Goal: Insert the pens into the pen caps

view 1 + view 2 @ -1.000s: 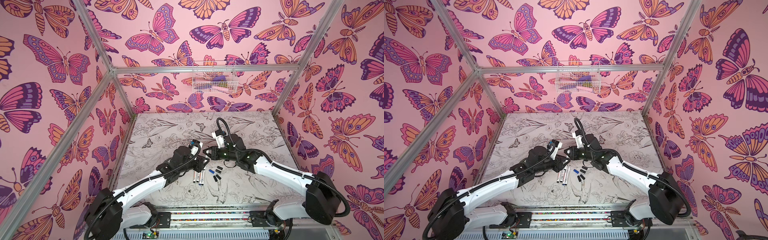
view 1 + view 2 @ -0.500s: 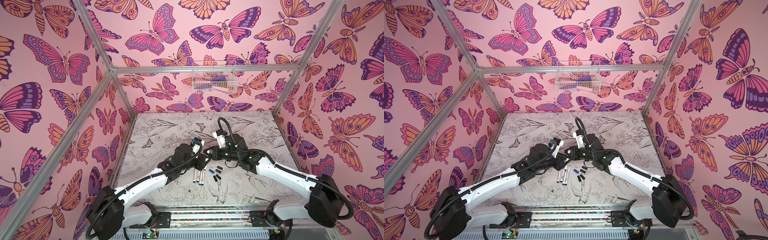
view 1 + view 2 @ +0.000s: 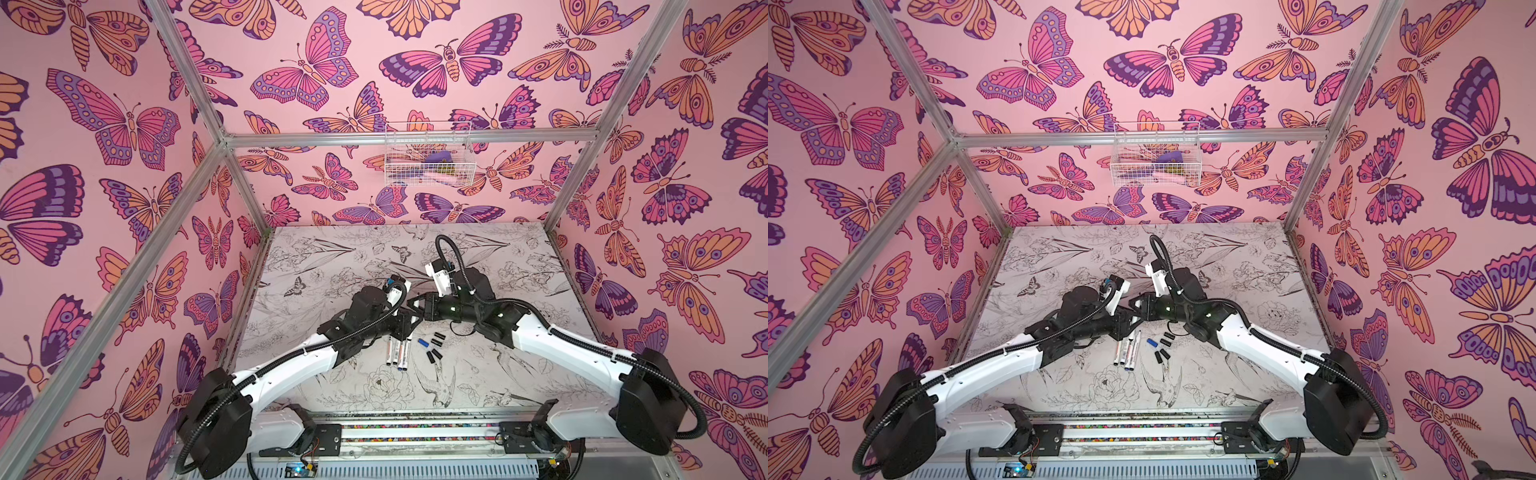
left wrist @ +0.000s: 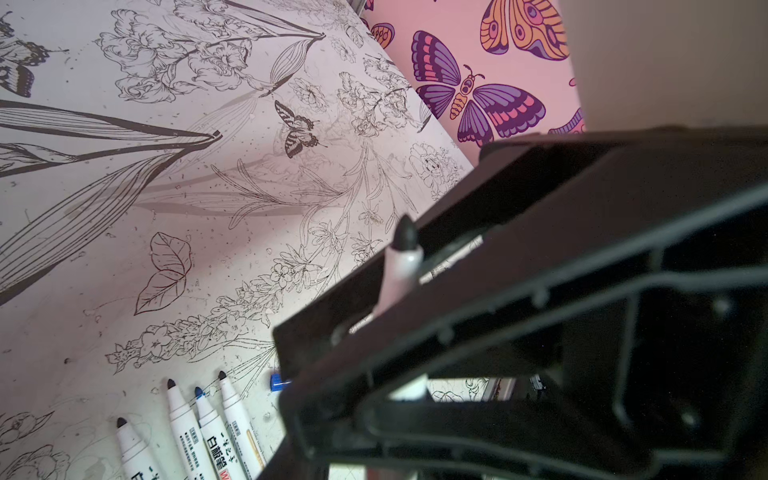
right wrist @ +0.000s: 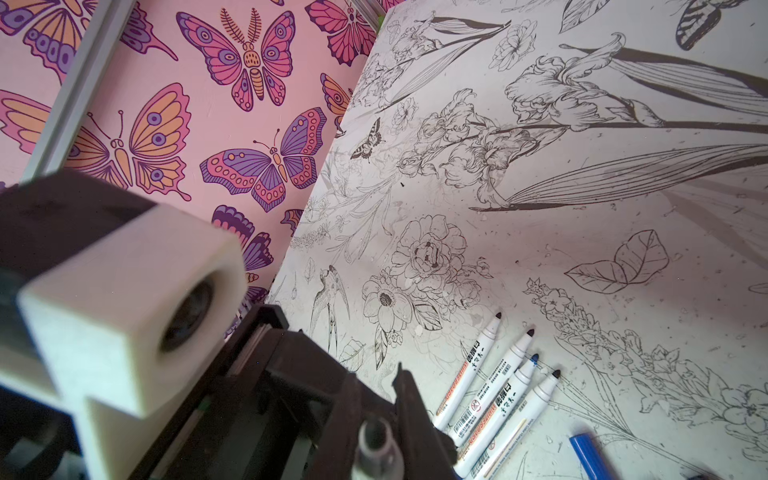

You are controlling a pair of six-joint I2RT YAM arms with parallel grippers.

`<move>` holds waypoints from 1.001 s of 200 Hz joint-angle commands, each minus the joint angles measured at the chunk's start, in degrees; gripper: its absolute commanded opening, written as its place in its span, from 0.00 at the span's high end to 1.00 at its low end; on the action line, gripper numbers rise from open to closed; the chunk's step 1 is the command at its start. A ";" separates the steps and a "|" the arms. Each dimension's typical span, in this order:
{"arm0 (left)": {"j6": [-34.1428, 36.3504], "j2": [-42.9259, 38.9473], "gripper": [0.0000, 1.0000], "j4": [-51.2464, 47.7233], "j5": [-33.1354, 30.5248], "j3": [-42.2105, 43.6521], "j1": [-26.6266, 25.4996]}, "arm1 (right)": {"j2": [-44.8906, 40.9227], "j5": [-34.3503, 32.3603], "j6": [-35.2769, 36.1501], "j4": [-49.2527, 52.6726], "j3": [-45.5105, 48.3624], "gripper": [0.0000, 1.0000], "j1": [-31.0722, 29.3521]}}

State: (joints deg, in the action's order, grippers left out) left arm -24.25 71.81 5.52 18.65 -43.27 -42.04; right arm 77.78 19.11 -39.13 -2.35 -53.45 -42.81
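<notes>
My right gripper (image 5: 376, 374) is shut on a white pen (image 4: 401, 266) close to its dark tip, which points toward the right wrist camera. In both top views the right gripper (image 3: 415, 309) and my left gripper (image 3: 409, 324) meet at mid-table, hiding that pen. Its barrel runs down toward the left jaws, which are hidden behind the right gripper's finger (image 4: 498, 316). Several uncapped pens (image 3: 397, 353) lie side by side on the table, one blue-tipped (image 5: 525, 368). To their right lie a blue pen cap (image 3: 423, 342) and several black pen caps (image 3: 436, 338).
The left wrist camera block (image 5: 124, 311) sits very close to the right gripper. A white wire basket (image 3: 428, 156) hangs on the back wall. Butterfly-papered walls and aluminium posts (image 3: 245, 195) enclose the floral table (image 3: 498, 374).
The left gripper has edged slightly right, up against the right gripper. The right arm has hardly moved. The pens and caps on the table lie where they were.
</notes>
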 commanded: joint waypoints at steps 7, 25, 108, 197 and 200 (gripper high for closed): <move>0.21 0.26 0.81 -0.21 1.14 -1.00 -0.32 | -0.61 -0.73 0.59 0.88 -0.13 1.00 -0.80; -0.30 0.09 0.94 -0.15 0.72 -0.77 -0.32 | -0.69 -0.99 0.70 1.11 0.01 1.00 -0.87; -8.09 -3.15 1.00 -8.63 -18.88 4.61 1.37 | -13.12 -18.56 6.86 17.50 2.38 0.45 -0.37; -9.22 -5.13 1.00 -8.46 -20.85 5.52 2.89 | -1.26 -19.11 8.94 31.12 4.70 0.61 -8.54; -9.30 -5.11 1.00 -8.47 -20.81 5.49 2.92 | -0.68 -19.07 8.97 30.97 4.56 0.61 -8.69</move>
State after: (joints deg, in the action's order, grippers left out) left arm -32.69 66.87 -2.20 -0.78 -37.15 -39.33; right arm 74.22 2.37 -30.81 25.63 -47.18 -49.82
